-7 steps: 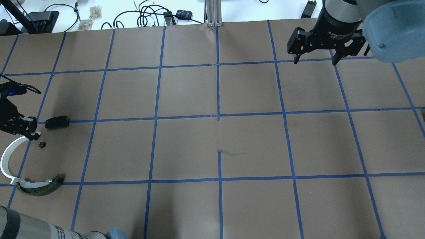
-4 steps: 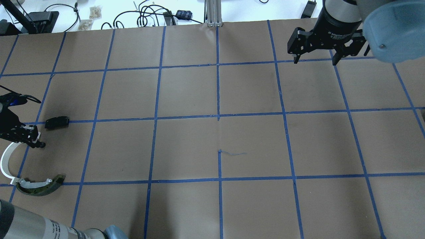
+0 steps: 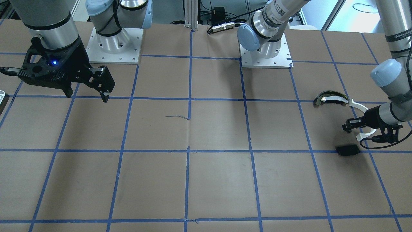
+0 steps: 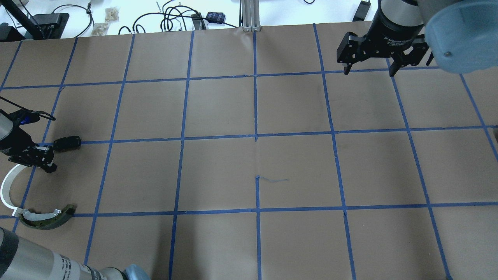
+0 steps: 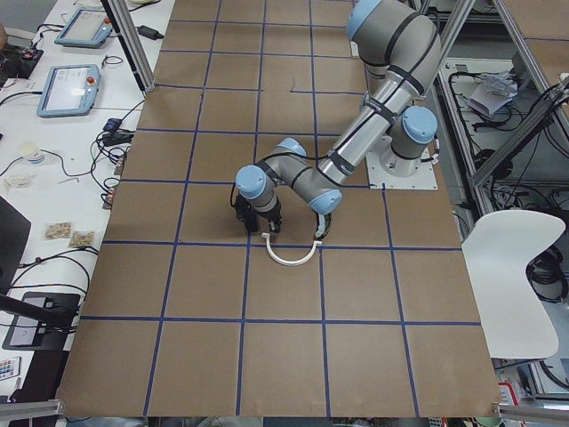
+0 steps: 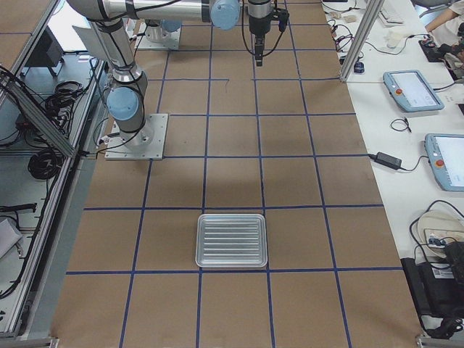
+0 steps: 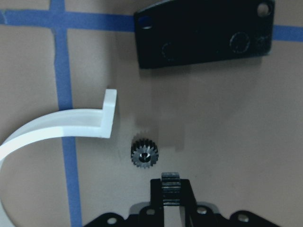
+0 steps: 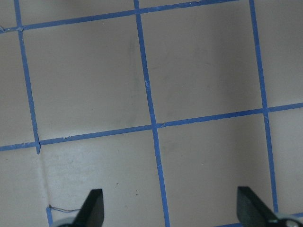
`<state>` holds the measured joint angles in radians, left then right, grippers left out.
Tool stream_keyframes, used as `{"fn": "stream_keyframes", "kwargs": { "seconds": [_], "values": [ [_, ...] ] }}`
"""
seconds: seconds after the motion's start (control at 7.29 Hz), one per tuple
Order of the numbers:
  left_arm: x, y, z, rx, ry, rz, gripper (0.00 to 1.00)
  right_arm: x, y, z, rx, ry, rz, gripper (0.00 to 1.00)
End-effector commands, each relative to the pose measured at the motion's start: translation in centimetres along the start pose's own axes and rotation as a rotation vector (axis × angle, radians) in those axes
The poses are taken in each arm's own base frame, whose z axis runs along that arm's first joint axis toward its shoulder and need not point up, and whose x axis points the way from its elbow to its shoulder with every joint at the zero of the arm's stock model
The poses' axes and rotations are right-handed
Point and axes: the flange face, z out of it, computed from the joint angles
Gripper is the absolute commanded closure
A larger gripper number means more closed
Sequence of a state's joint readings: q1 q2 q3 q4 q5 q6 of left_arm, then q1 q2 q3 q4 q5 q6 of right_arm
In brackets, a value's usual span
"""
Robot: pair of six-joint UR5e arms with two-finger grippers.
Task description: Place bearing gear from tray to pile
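Near the table's left edge, the small gear [image 7: 145, 154] lies on the paper between the white arc [image 7: 57, 125] and the black plate [image 7: 203, 33], just clear of the left gripper [image 7: 171, 179], fingers closed on a small toothed part. The right gripper [image 4: 369, 72] hangs spread wide near the far edge.
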<state>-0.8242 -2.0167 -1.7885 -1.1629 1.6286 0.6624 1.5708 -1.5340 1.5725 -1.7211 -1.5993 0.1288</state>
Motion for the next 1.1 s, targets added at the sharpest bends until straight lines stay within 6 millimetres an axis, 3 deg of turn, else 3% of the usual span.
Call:
{"fn": "stream_keyframes", "kwargs": {
  "seconds": [0.0,0.27,0.41,0.55,0.69,0.96],
  "values": [
    [-0.25,-0.47,0.34,0.006,-0.004,-0.001,1.0,0.01,0.0,-0.01,0.0,0.001,0.0,0.0],
    [0.45,-1.01,0.69,0.005,-0.007,0.014,1.0,0.01,0.0,-0.01,0.0,0.001,0.0,0.0],
    [0.62,-1.09,0.69,0.004,-0.008,0.016,0.81,0.01,0.0,-0.01,0.0,0.001,0.0,0.0],
    [0.61,-1.07,0.7,0.002,-0.008,0.016,0.26,0.01,0.02,0.06,-0.001,0.001,0.0,0.0],
    [0.62,-1.03,0.63,0.001,-0.01,0.011,0.15,0.01,0.0,-0.01,0.0,0.001,0.0,0.0],
    [0.62,-0.84,-0.1,0.007,-0.024,0.004,0.07,0.01,0.02,0.07,-0.001,0.001,0.0,0.0]
  ]
}}
